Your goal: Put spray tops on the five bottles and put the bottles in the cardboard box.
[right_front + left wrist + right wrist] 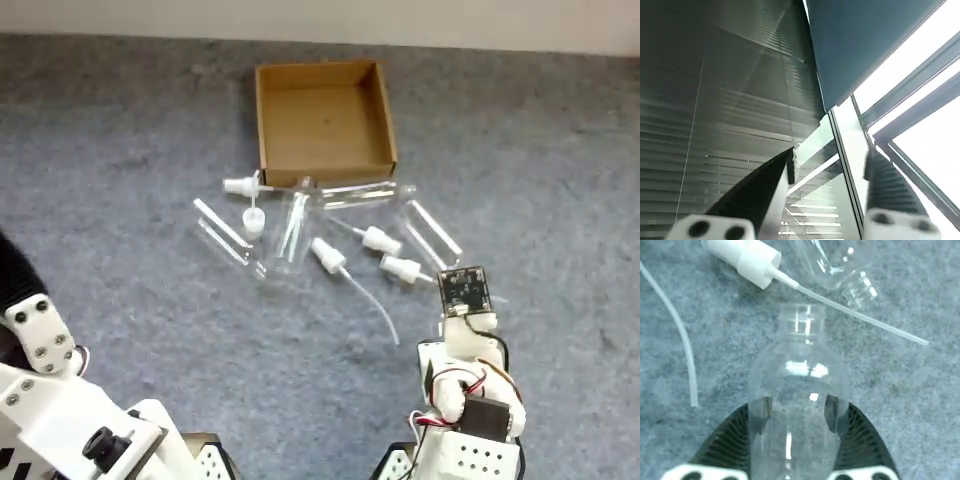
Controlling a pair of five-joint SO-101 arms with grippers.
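Between right jaws: clear bottle (799,370), pinched mid-body, neck bare. Left jaws spread. Keep neck unobstructed for spray top (742,255).

Light: I see it even and soft across the table (120,150), shadows faint.
Glare: bright glints on the bottle (799,367).
Backlight: window (932,145) blown white.

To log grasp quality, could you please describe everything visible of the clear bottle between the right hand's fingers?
The clear bottle is see-through plastic with rounded shoulders and a short threaded neck, open, no spray top fitted. Its neck points away from the right hand, whose two dark ribbed fingers clasp its body from both sides. Grey carpet shows beneath it. The thin tube of a spray top passes beyond its mouth without touching.
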